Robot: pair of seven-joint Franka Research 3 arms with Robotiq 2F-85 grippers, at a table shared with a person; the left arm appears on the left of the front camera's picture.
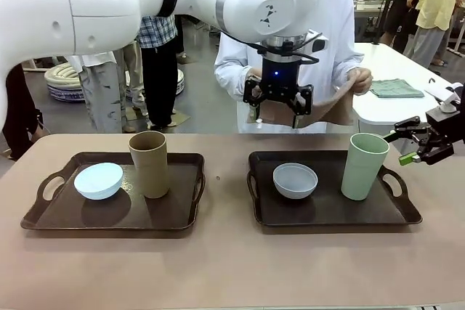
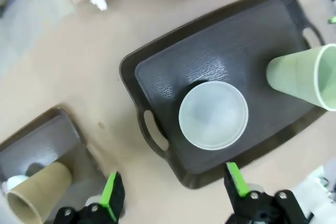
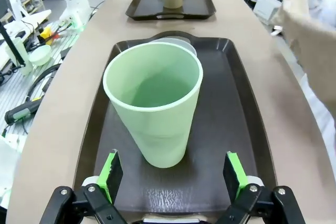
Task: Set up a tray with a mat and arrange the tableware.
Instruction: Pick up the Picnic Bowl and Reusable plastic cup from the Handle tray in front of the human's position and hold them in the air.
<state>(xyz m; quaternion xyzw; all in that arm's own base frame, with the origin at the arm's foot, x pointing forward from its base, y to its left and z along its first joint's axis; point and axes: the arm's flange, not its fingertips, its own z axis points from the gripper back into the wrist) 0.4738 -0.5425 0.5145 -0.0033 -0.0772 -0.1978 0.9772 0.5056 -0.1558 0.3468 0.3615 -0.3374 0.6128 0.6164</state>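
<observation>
L tool (image 1: 275,117) fingers apart, empty, up over R tray (image 1: 330,215); grey bowl (image 1: 295,180) right under it. R tool (image 1: 404,145) also apart, empty, low at that tray's R end, facing green cup (image 1: 364,165), near but not touching. Bowl & cup stand on R tray. L tray (image 1: 43,212): blue bowl (image 1: 98,181) just beside tan cup (image 1: 149,163). Both trays on desk (image 1: 232,266). Person at far side holds brown mat (image 1: 330,110).

The left tray (image 1: 43,215) and the right tray (image 1: 327,212) are dark brown with a fine grained surface. The table (image 1: 232,266) is plain beige. The left bowl (image 1: 98,181) is pale blue, the right bowl (image 1: 295,180) white-grey. The left tumbler (image 1: 149,165) is tan-brown, the right tumbler (image 1: 363,166) pale green. The mat (image 1: 334,110) is plain light brown.
</observation>
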